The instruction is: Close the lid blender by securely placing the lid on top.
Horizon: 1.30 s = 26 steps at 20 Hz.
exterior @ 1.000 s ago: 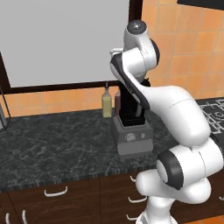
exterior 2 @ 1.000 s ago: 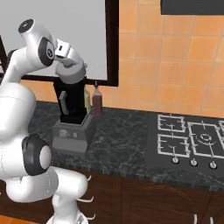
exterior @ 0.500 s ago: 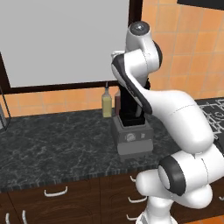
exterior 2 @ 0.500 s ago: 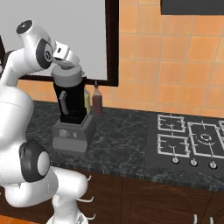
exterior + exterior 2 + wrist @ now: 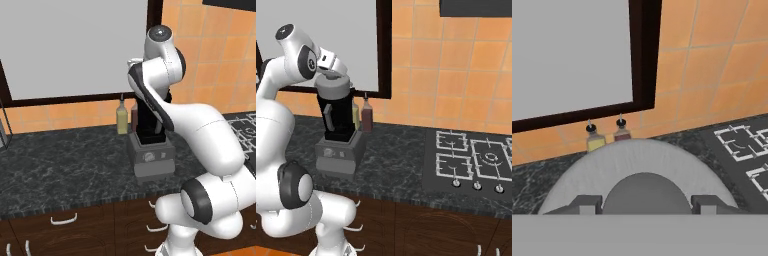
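Blender (image 5: 336,120) stands on dark marbled tabletop (image 5: 60,170), near back wall: black jar w/ side handle on grey boxy base, round dial facing front (image 5: 148,156). In right base view the lid (image 5: 333,81) sits on top of the jar, light grey, level w/ jar rim as far as can be told; the arm's hand is right above and against it.

Hand view: lid (image 5: 637,175) seen close from above, round grey disc w/ raised centre knob. Tool (image 5: 646,204) has a fingertip on each side of the knob, tips (image 5: 586,204) just beside it w/ a thin gap showing each side. Can't tell if the tool is clamped on the knob or slack around it; contact too small to read.

Behind blender, by the wall: yellowish bottle (image 5: 121,117) and reddish-brown bottle (image 5: 366,116), side by side, upright, dark caps. Both just beyond lid edge in hand view.

Gas hob (image 5: 471,162) set into tabletop, well apart from blender to the right. Orange tiled wall behind, dark-framed window (image 5: 383,50) above the bottles. Drawers w/ white handles (image 5: 63,218) below tabletop.
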Tool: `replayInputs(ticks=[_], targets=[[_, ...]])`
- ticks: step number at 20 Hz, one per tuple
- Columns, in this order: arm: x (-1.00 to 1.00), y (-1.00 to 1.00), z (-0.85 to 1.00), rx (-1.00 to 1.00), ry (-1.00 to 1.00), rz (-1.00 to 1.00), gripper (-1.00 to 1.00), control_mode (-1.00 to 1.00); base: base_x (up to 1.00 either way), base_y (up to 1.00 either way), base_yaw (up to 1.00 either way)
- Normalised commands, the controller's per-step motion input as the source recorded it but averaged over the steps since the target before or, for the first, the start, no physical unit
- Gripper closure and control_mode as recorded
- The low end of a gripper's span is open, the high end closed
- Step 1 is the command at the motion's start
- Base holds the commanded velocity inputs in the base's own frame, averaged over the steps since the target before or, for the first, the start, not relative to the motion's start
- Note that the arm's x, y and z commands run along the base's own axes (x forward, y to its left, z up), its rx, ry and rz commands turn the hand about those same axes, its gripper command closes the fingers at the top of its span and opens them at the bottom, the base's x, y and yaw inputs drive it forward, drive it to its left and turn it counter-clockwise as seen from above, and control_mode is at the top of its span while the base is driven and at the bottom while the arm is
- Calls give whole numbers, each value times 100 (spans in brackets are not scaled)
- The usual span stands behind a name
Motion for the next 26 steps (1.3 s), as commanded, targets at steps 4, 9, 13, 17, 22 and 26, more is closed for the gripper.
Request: replayInputs(ticks=[4,9,13,17,22,26], targets=[[26,-2,0,0,0,-1,100,-100,0,0,0],[29,-1,0,0,0,-1,100,-100,0,0,0],[-21,-21,-4,0,0,0,100,-100,0,0,0],[-8,-4,0,0,0,0,100,-100,0,0,0],[-5,0,-1,0,1,0,100,-100,0,0,0],[-46,0,0,0,8,0,100,-100,0,0,0]])
